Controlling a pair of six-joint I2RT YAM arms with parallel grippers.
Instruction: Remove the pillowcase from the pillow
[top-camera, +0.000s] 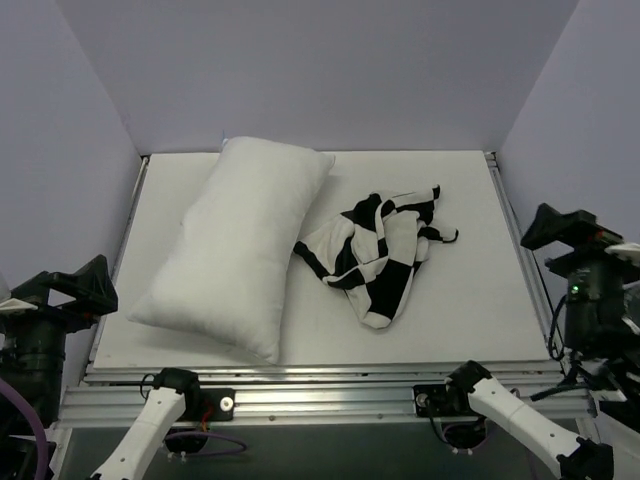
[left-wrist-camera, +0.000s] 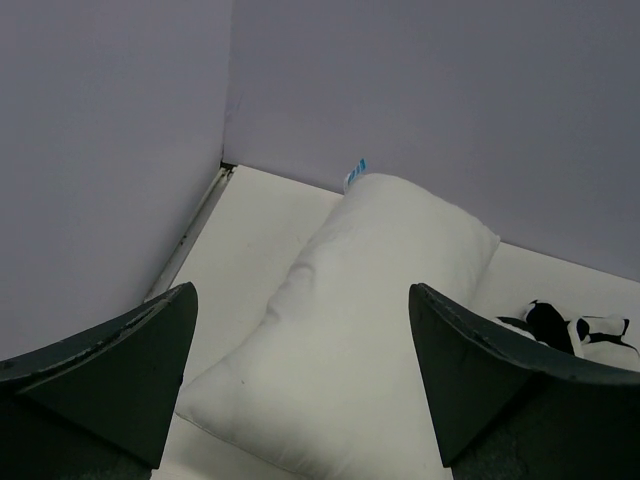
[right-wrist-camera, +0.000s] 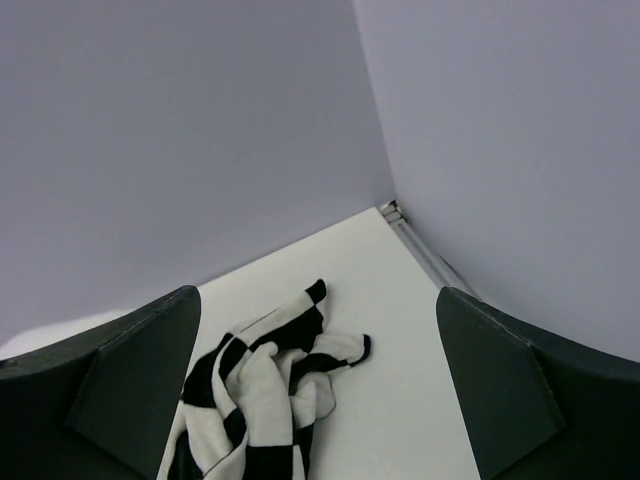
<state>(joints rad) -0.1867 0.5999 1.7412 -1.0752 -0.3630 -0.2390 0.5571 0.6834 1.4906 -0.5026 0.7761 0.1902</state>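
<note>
On the white counter (top-camera: 470, 320), the pillow (top-camera: 235, 245) lies bare and slanted across the left half, one corner reaching toward the back wall; just to its right, touching or very nearly touching its edge, the pillowcase (top-camera: 380, 250) sits as a crumpled checked heap, entirely off the cushion (no part of it appears to wrap the white fabric); judged from that, the stripping itself looks done; the left end effector (left-wrist-camera: 300, 385) stands off the left edge of the counter, raised, its jaws spread wide and holding nothing, its camera looking along the pillow; the right end effector (right-wrist-camera: 318, 390) stands likewise beyond the right edge, jaws fully apart and empty, looking over the heap; with both arms clear of the counter, nothing tensions or pins the cloth, which would explain why it lies slack in loose folds; little seems left beyond confirming that cover and cushion are truly separate
</note>
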